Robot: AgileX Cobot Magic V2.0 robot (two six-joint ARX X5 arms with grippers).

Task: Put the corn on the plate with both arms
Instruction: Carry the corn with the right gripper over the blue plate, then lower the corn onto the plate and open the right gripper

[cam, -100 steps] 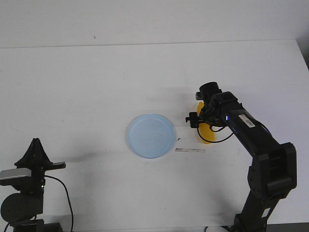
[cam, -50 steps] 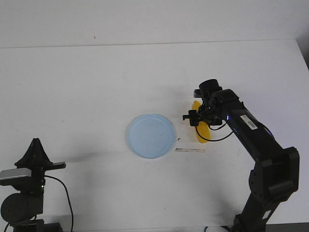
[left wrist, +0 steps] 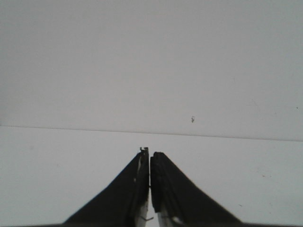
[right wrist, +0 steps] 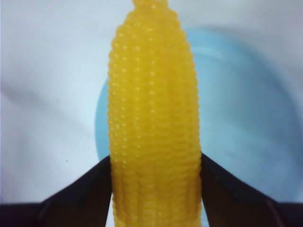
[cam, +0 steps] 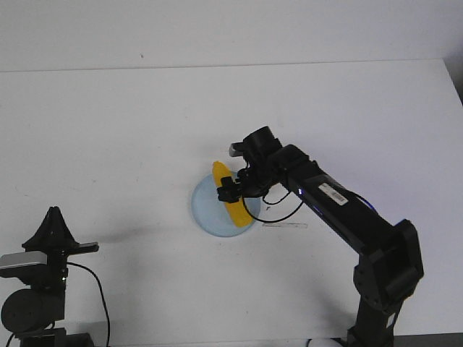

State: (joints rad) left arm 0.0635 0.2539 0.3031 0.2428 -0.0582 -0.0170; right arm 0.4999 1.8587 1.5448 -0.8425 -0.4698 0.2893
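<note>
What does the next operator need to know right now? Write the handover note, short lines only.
Right gripper: shut on the corn, carried over the plate.
Left gripper: shut, empty, parked at the table's near left.
Corn: over the plate's right half, far tip past the rim; whether it touches the plate cannot be told.
Done: corn picked up and brought to the plate.
Left: set it down, open the right gripper, withdraw.

Right arm (cam: 340,210): black, jointed, white label, blue light, looped black cable. Left arm (cam: 43,275): black, pointed top, grey-silver block, trailing cable.
</note>
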